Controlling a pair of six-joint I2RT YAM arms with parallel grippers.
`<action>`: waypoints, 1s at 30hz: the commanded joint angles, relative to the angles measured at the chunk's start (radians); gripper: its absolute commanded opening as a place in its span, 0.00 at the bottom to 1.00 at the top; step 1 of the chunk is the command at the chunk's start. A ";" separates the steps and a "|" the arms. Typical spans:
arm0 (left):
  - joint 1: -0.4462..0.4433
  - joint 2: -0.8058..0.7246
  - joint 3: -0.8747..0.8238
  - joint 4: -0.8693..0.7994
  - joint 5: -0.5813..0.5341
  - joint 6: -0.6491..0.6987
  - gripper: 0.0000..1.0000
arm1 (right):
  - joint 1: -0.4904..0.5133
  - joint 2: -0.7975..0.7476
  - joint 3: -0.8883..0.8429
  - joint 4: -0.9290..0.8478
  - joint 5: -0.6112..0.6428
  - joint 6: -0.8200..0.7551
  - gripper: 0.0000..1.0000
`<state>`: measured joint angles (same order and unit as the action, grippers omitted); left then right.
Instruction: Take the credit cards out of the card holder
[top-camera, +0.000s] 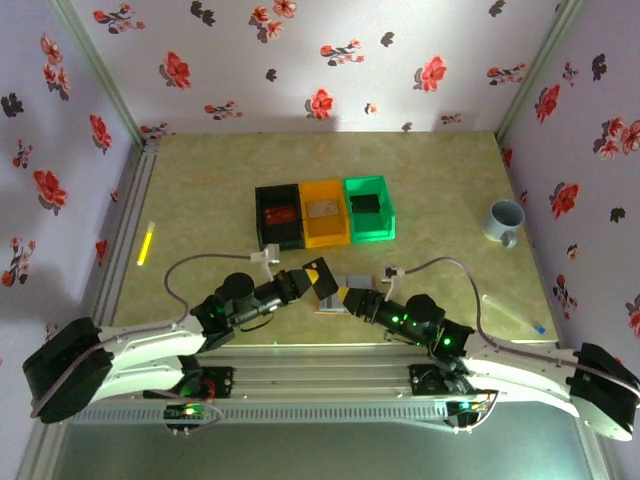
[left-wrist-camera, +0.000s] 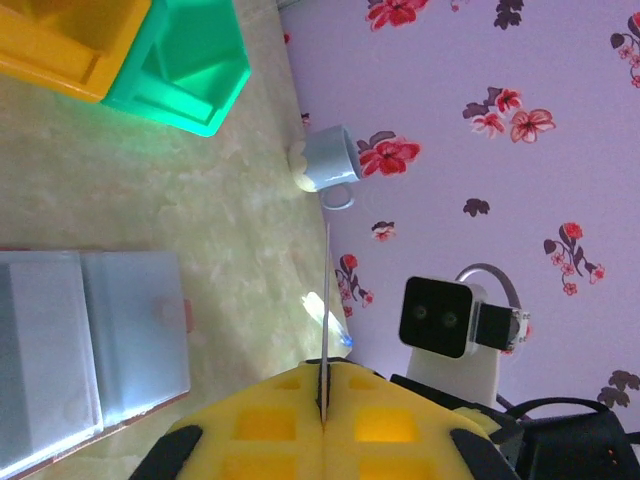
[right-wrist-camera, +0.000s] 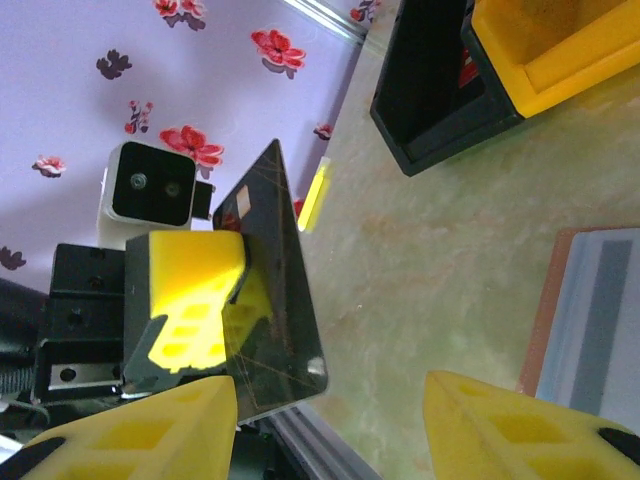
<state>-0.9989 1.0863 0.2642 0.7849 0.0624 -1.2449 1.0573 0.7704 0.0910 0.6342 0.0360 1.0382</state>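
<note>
The card holder (left-wrist-camera: 90, 350) lies open on the table, pale grey-blue inside with a brown rim; in the right wrist view the card holder (right-wrist-camera: 595, 320) sits at the right edge. My left gripper (left-wrist-camera: 325, 375) is shut on a dark credit card (right-wrist-camera: 275, 300), which appears edge-on as a thin line (left-wrist-camera: 327, 300) in the left wrist view. The card is lifted off the table, beside the holder. My right gripper (right-wrist-camera: 330, 400) is open with nothing between its yellow fingers (right-wrist-camera: 520, 425), close to the card. From above, the left gripper (top-camera: 318, 277) and right gripper (top-camera: 350, 297) meet over the holder (top-camera: 352, 283).
A black bin (top-camera: 279, 217), an orange bin (top-camera: 324, 212) and a green bin (top-camera: 368, 208) stand in a row behind the holder, each with something flat inside. A grey mug (top-camera: 504, 220) is at the right, a yellow stick (top-camera: 146, 243) at the left, a clear pen (top-camera: 512, 311) near right.
</note>
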 joint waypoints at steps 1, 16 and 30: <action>-0.025 0.041 -0.011 0.142 -0.050 -0.030 0.00 | 0.031 0.062 0.040 0.138 0.072 0.017 0.50; -0.053 0.061 -0.022 0.217 -0.086 -0.045 0.00 | 0.095 0.269 0.093 0.317 0.093 -0.025 0.32; -0.061 0.068 -0.022 0.237 -0.091 -0.048 0.00 | 0.108 0.235 0.081 0.322 0.155 -0.064 0.15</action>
<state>-1.0504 1.1584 0.2527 0.9890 -0.0082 -1.2884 1.1587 1.0203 0.1715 0.9161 0.1387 1.0100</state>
